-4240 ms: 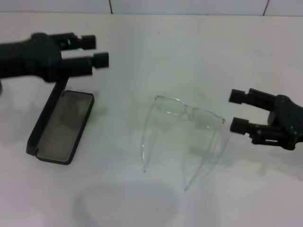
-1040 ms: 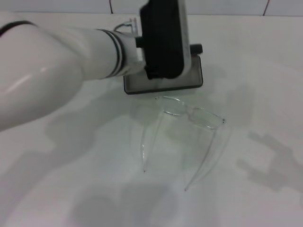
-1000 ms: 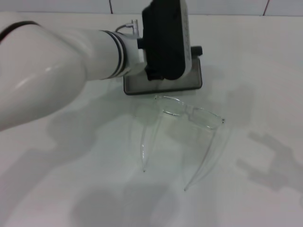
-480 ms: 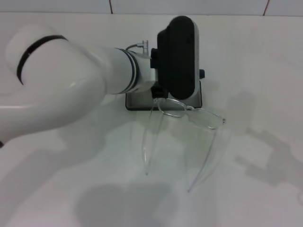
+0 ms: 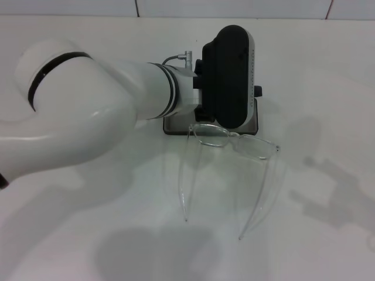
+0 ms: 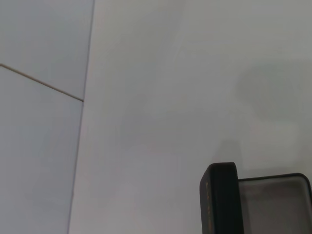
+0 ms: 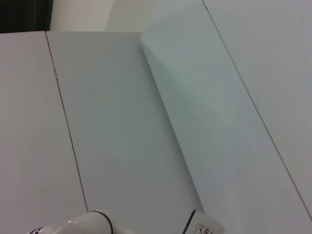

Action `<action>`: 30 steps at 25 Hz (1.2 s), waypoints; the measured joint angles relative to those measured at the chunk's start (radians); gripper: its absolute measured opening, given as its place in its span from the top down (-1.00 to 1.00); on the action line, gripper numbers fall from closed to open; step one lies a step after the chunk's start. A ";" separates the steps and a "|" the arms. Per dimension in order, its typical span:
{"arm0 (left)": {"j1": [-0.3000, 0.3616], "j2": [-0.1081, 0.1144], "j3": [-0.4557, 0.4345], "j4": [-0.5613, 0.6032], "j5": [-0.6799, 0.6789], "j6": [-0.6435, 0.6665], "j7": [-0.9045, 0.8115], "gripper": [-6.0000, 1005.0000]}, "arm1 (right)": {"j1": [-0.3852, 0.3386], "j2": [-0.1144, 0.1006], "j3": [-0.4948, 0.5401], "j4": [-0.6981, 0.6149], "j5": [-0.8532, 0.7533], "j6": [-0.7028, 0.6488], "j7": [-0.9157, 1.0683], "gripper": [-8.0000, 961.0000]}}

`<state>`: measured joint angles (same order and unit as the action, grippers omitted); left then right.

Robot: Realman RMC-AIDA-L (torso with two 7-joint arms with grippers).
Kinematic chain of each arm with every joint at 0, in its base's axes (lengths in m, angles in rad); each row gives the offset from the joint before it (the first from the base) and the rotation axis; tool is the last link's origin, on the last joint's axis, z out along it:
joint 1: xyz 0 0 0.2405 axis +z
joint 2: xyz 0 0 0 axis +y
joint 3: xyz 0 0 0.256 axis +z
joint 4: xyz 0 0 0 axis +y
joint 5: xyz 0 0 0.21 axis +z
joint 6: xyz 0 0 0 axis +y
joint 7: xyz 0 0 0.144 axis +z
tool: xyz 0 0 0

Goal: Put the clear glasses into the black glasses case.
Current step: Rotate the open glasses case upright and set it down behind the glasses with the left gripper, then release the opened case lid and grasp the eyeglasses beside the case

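On the left side of the head view, the left arm (image 5: 88, 129) reaches across w/ its big white forearm, ending in a black wrist housing above the table (image 5: 328, 76) centre; the left gripper itself is hidden under that housing, so can't tell how it's set, but it's most likely holding the case. Just beyond and partly under the wrist sits the black glasses case (image 5: 253, 120), open, grey lining showing on the near side; the left wrist view catches it too, w/ the raised lid edge-on next to the lined tray. Directly on the near side of the case, almost touching its front edge, lie the clear glasses (image 5: 233, 138): lens bar runs across, roughly parallel to the case's long side but slanted a bit, right end nearer the robot, and both temple arms are unfolded, trailing toward the robot. So the key relation: case is immediately behind the lens bar, long axes nearly lined up, and the left arm is by far the nearer one. Right gripper isn't in the head view at all; only its shadow falls on the table at right, and its wrist cam looks at wall panels. My read: glasses not yet in the case.
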<state>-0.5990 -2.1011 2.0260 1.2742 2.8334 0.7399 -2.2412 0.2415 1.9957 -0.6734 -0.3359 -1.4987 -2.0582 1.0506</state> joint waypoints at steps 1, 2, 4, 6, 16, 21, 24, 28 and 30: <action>-0.001 0.000 0.001 -0.004 0.000 -0.005 0.001 0.45 | -0.001 0.000 0.000 0.000 0.000 0.000 0.000 -0.71; -0.001 0.000 0.001 -0.006 0.000 -0.006 0.001 0.45 | -0.001 0.000 0.000 0.000 0.000 0.000 0.000 -0.70; -0.002 0.001 0.002 -0.010 0.001 -0.010 0.002 0.45 | -0.002 0.001 0.000 0.000 0.000 0.000 0.000 -0.70; -0.002 0.003 0.006 -0.011 0.001 -0.013 0.006 0.44 | -0.002 0.001 0.000 0.000 0.000 0.000 0.001 -0.70; 0.028 0.006 0.000 0.112 -0.004 0.048 0.018 0.00 | 0.023 -0.004 -0.002 -0.001 -0.031 0.046 0.010 -0.69; 0.064 0.004 -0.054 0.279 -0.052 0.102 -0.003 0.00 | 0.091 -0.019 -0.006 -0.041 -0.077 0.176 0.100 -0.68; 0.120 0.005 -0.151 0.401 -0.202 0.069 -0.040 0.00 | 0.173 -0.022 -0.014 -0.146 -0.196 0.274 0.256 -0.63; 0.200 0.012 -0.340 0.488 -0.616 0.079 0.085 0.00 | 0.250 -0.008 -0.030 -0.331 -0.350 0.304 0.468 -0.58; 0.227 0.012 -0.430 0.484 -0.848 0.133 0.201 0.01 | 0.297 -0.001 -0.080 -0.455 -0.439 0.306 0.608 -0.55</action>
<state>-0.3723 -2.0886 1.5965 1.7585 1.9855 0.8732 -2.0399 0.5390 1.9944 -0.7535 -0.7907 -1.9380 -1.7525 1.6586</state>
